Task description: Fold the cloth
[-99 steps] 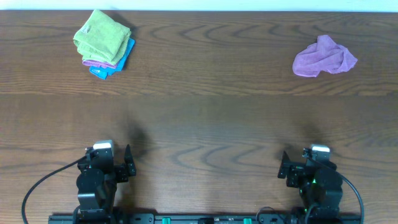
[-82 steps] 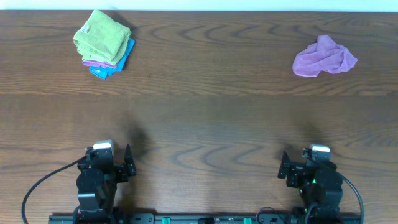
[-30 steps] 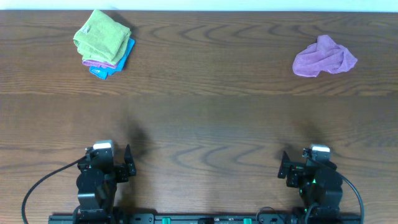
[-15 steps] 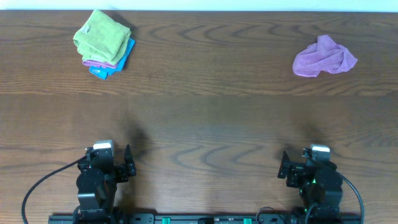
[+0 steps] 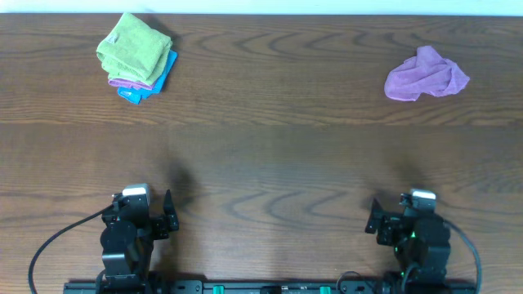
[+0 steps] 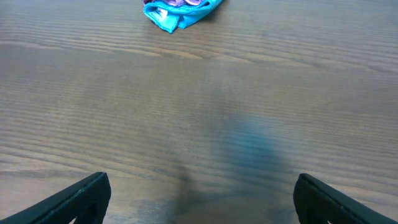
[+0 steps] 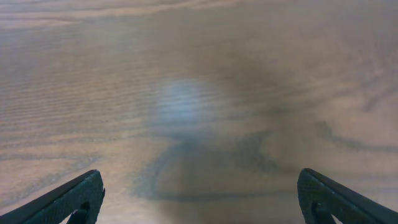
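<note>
A crumpled purple cloth (image 5: 426,74) lies on the wooden table at the far right. My left gripper (image 5: 170,214) is open and empty at the near left edge, far from the cloth; in the left wrist view its fingertips (image 6: 202,198) frame bare wood. My right gripper (image 5: 373,217) is open and empty at the near right edge, well short of the cloth; in the right wrist view its fingertips (image 7: 199,196) frame bare wood. The purple cloth is out of both wrist views.
A stack of folded cloths, green (image 5: 132,49) on top with purple and blue beneath, lies at the far left. Its blue bottom edge (image 6: 177,11) shows at the top of the left wrist view. The table's far edge runs along the top.
The right arm has shifted very slightly. The cloths and the left arm have not moved.
</note>
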`<state>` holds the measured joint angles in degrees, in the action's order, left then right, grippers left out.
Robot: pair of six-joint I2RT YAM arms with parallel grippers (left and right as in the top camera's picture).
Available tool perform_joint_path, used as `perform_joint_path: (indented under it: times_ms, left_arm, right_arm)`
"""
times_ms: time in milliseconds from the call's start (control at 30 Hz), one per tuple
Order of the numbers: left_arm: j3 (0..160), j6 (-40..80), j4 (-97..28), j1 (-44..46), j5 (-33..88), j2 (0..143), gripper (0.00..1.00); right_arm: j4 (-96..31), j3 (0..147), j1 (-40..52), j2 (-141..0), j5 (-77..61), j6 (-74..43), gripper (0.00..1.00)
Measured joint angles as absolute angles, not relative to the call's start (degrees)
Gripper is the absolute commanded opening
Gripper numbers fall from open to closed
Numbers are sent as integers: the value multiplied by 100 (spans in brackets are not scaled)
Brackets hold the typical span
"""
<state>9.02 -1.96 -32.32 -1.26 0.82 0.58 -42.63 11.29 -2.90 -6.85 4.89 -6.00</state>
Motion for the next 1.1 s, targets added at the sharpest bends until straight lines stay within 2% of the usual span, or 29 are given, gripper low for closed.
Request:
perform_joint_path:
  times_ms: [600,1100]
  left_arm:
    - [902,-196,-3232,-126,82,58,95]
    - [902,-196,-3232,-126,82,58,95]
  right_arm:
    - [-4689,5586,-681,-5419,919,-1074,99]
    - [-4285,7872,-1031,-8635,1343,-1074,99]
